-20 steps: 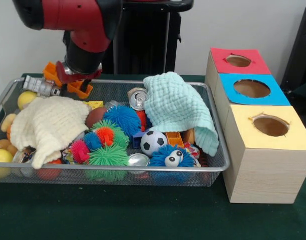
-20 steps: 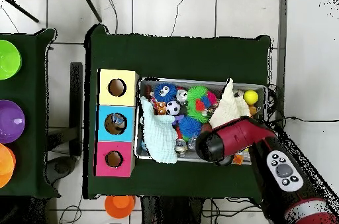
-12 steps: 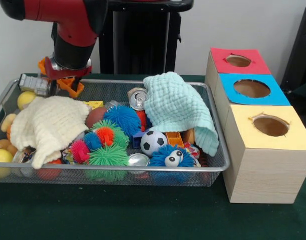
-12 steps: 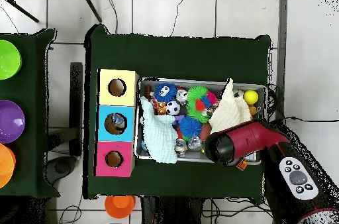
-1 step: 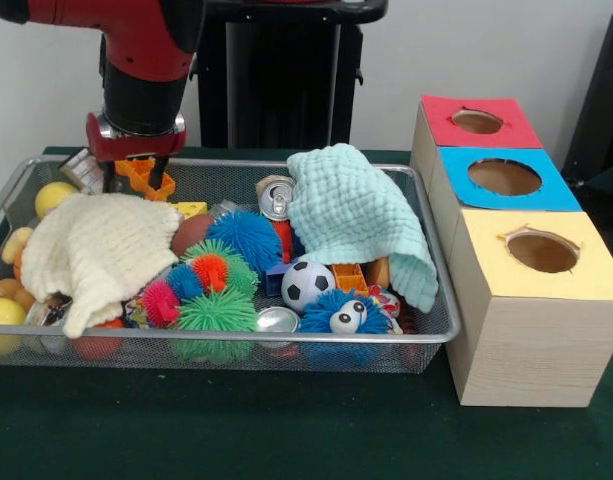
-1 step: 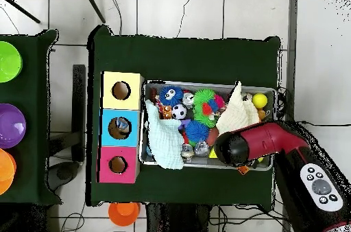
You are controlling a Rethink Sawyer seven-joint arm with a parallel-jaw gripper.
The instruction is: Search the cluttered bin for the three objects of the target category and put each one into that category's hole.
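Note:
A wire mesh bin holds a heap of toys: a cream cloth, a mint cloth, a soccer ball, spiky balls in blue and green, a drinks can and yellow balls. My gripper hangs over the bin's far left corner. It is right at an orange plastic toy, with a silver toy beside it. In the overhead view the red arm hides the gripper.
Three boxes with round holes stand beside the bin: red, blue and yellow. The overhead view shows green, purple and orange bowls off the table.
The arm has swung left along the bin's far rim in the front view and straightened up. The orange and silver toys under it have shifted.

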